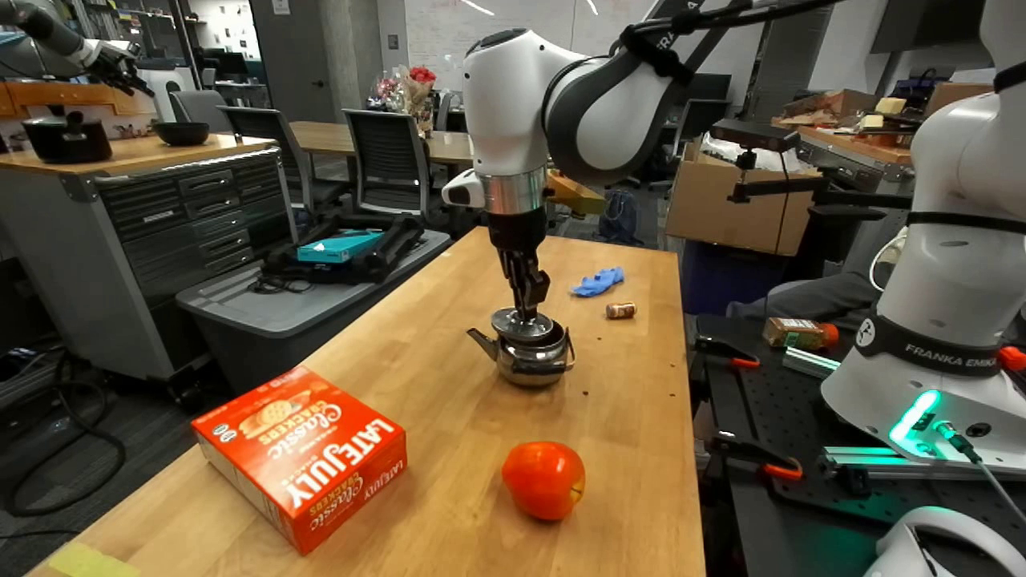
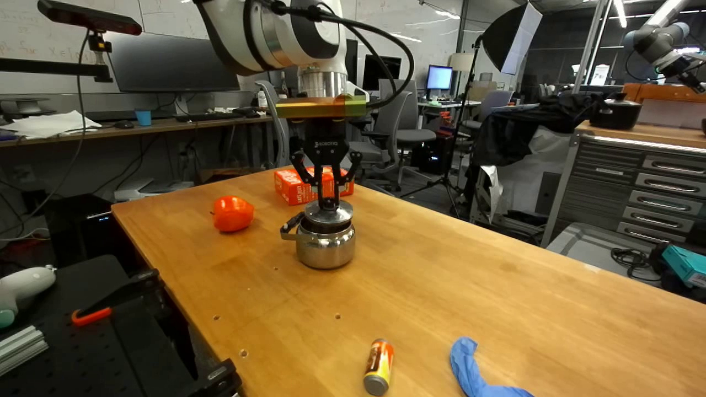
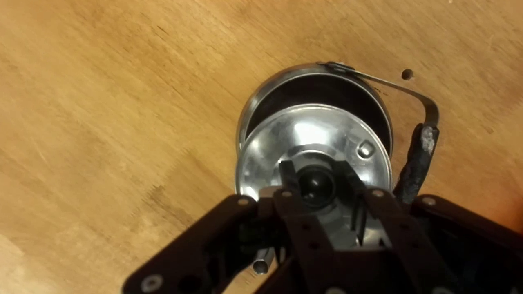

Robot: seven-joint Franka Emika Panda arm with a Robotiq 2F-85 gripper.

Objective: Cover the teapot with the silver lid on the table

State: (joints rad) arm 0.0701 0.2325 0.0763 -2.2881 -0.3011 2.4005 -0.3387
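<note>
The shiny silver teapot (image 1: 533,369) stands upright on the wooden table (image 1: 449,449), its spout (image 1: 482,343) to one side and its dark handle (image 3: 414,163) folded down on another. Over its mouth is the silver lid (image 2: 337,214), off-centre. A dark crescent of the teapot's opening (image 3: 322,87) shows past the lid's edge in the wrist view. My gripper (image 3: 315,175) points down, shut on the lid's black knob (image 3: 316,192), with one finger on either side. Whether the lid touches the teapot's rim, I cannot tell.
On the same tabletop lie an orange-red round object (image 1: 545,481), a red cracker box (image 1: 300,449), a small can (image 2: 379,366) and a blue glove (image 1: 599,282). A grey lidded bin (image 1: 313,296) stands beside the table.
</note>
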